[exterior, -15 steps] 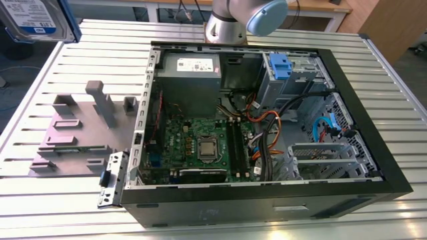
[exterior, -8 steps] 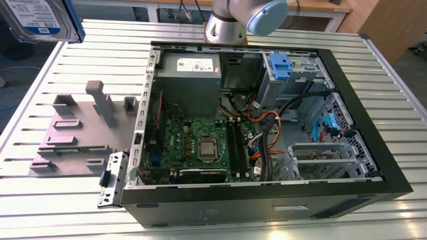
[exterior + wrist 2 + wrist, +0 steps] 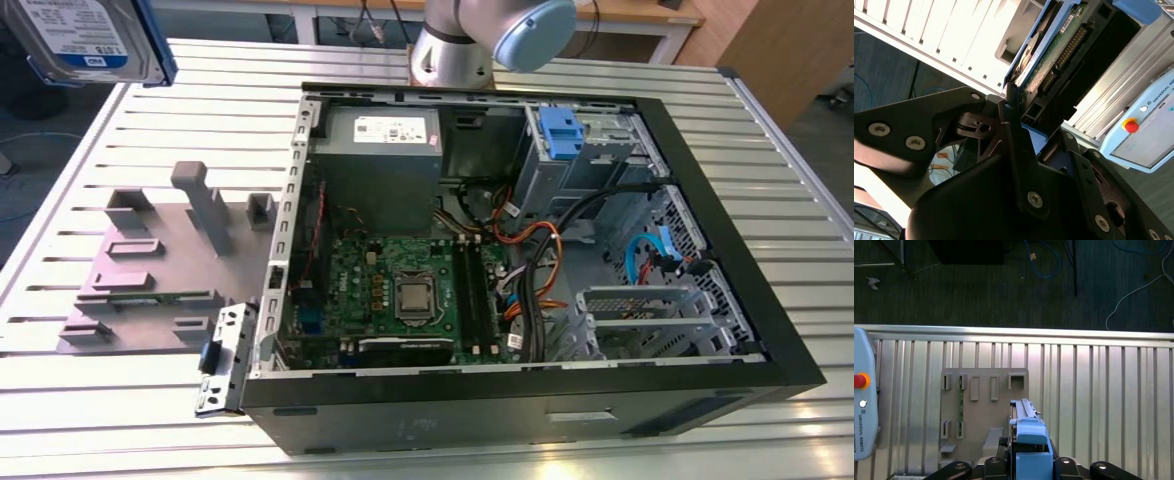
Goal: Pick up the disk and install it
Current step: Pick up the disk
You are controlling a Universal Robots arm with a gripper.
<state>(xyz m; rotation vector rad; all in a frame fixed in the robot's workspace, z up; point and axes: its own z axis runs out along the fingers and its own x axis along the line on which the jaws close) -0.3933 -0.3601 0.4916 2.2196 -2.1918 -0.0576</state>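
A ribbed aluminium table (image 3: 107,400) carries an open computer case (image 3: 534,410) and, on the exterior view's left, a grey slotted fixture (image 3: 160,270). Dark floor with loose cables lies beyond the table edge. The gripper (image 3: 1026,117) is clamped on the disk (image 3: 1054,55). In the second wrist view the black fingers (image 3: 1010,107) pinch one end of it, and the green circuit-board side and blue carrier run edge-on past the fingertips. In the first wrist view the carrier's blue end (image 3: 1030,440) sits squarely between the jaws, above the fixture. In the exterior view the disk (image 3: 83,40) hangs raised off the table at the upper-left corner. It is well apart from the case and from the drive bay with its blue bracket (image 3: 561,130) at the case's far corner. Because the grip appears to take only one end, the long free part could pivot or slip in the jaws if it is knocked. The bay opening looks narrow, so a tilted or offset carrier would probably bind on the rails. The orange and black cables (image 3: 527,250) beside the bay could catch the disk. A teach pendant (image 3: 1149,125) lies nearby.
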